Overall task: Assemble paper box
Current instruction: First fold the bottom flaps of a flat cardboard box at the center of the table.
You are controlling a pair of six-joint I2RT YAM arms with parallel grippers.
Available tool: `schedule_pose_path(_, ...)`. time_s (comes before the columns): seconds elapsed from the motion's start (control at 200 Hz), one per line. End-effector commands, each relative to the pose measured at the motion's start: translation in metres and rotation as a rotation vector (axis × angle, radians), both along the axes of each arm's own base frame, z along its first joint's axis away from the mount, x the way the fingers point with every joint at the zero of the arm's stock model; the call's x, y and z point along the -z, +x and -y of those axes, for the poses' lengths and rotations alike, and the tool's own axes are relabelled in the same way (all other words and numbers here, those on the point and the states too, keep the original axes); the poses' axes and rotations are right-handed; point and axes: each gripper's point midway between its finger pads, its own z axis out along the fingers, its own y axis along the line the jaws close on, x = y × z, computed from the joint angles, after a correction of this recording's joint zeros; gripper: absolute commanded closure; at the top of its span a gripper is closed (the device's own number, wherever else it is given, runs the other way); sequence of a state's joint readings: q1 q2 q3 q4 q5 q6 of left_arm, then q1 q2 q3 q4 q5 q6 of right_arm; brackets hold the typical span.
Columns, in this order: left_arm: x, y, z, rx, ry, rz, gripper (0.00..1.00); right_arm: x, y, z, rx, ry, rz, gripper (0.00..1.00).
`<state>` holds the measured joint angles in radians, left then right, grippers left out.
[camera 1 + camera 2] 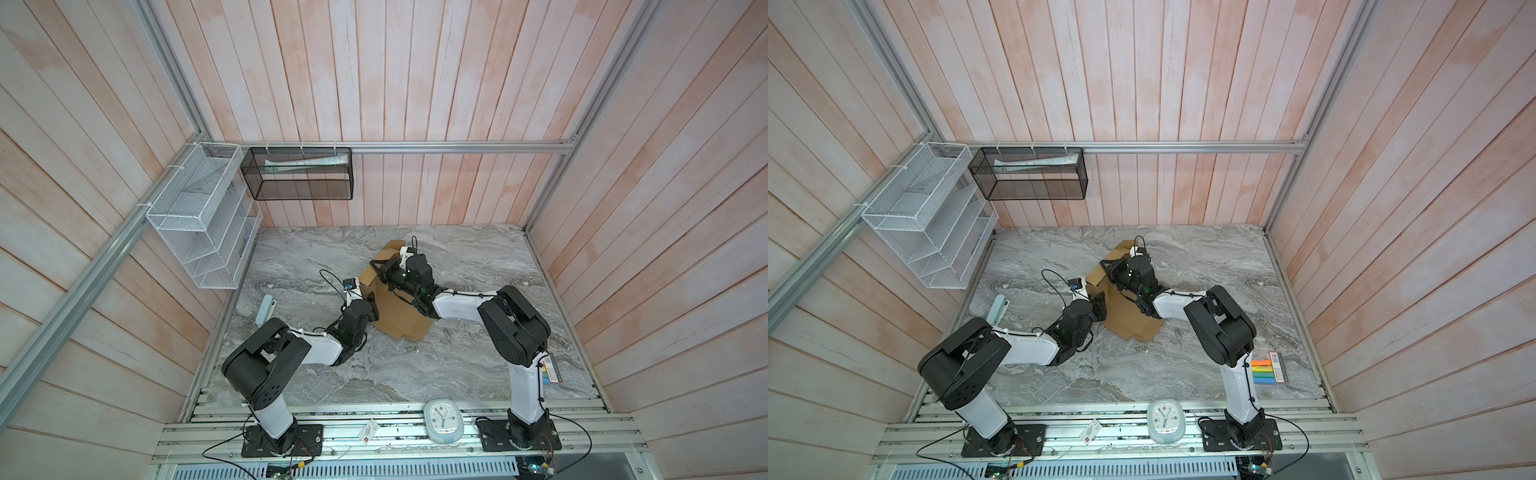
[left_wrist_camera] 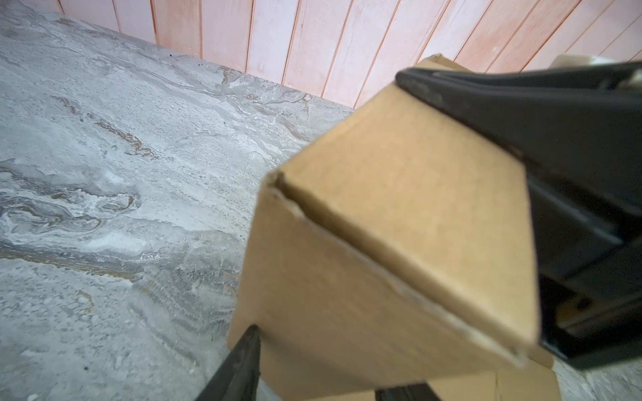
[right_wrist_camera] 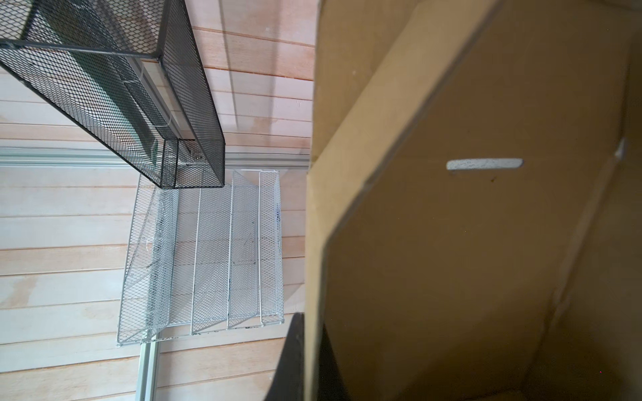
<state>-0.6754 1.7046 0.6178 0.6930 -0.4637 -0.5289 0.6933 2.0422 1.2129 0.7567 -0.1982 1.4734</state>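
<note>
The brown paper box (image 1: 399, 322) lies partly folded on the table (image 1: 457, 374), flaps raised.

- White shells and black joints are seen on the left arm (image 1: 318, 347) and right arm (image 1: 457, 305).
- Black cables (image 1: 321, 272) are looped by the wrists.
- The left gripper (image 1: 370, 301) and right gripper (image 1: 380, 266) are moulded in black.

Paper box (image 2: 399, 243) blurred, cropped; left tool (image 2: 317, 361) mostly out of frame.

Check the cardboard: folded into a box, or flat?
Partly folded. One end of the paper box stands up with a creased corner; the rest lies flat on the table. Not closed.
</note>
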Motion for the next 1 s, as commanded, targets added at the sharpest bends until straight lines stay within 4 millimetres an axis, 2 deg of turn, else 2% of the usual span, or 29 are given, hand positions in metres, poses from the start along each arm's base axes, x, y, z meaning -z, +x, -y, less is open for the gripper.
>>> schedule_pose_path(0.0, -0.018, 0.015, -0.002, -0.056, -0.033, 0.053, 0.48, 0.029, -0.020, -0.017, -0.081, -0.037, -0.080, 1.00)
schedule_pose_path(0.245, -0.021, 0.018, -0.001, -0.064, -0.039, 0.049, 0.48, 0.029, -0.020, -0.017, -0.084, -0.035, -0.082, 1.00)
schedule_pose_path(0.65, -0.016, 0.017, -0.005, -0.088, -0.035, 0.039, 0.56, 0.026, -0.021, -0.018, -0.088, -0.025, -0.079, 1.00)
schedule_pose_path(0.99, -0.015, 0.017, -0.008, -0.101, -0.036, 0.041, 0.73, 0.014, -0.022, -0.016, -0.080, -0.023, -0.057, 0.86)
